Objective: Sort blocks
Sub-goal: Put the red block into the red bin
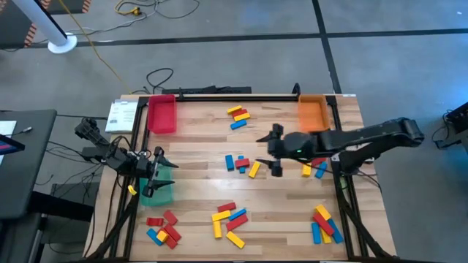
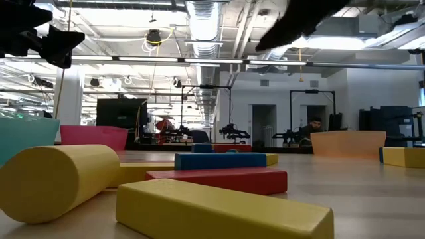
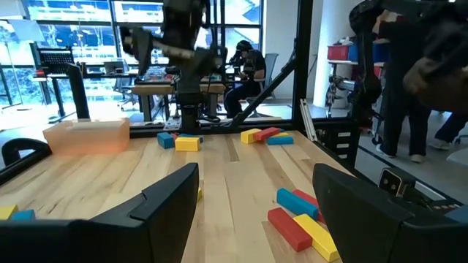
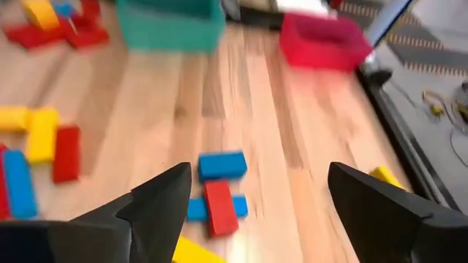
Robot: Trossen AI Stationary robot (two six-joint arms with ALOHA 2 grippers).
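Blocks (image 1: pixel 242 164): small rectangular bars, solid red, yellow or blue, lying in loose clusters across the wooden surface (image 1: pixel 197 153), several overlapping. Right tool (image 1: pixel 276 150): fingers spread, empty, above the central cluster. Left tool (image 1: pixel 156 169): fingers spread, empty, over the green tray (image 1: pixel 162 193) at the surface's left edge.

The left gripper (image 1: pixel 156 169) hangs open at the table's left side, while the right gripper (image 1: pixel 276 150) reaches mid-table, jaws spread wide.
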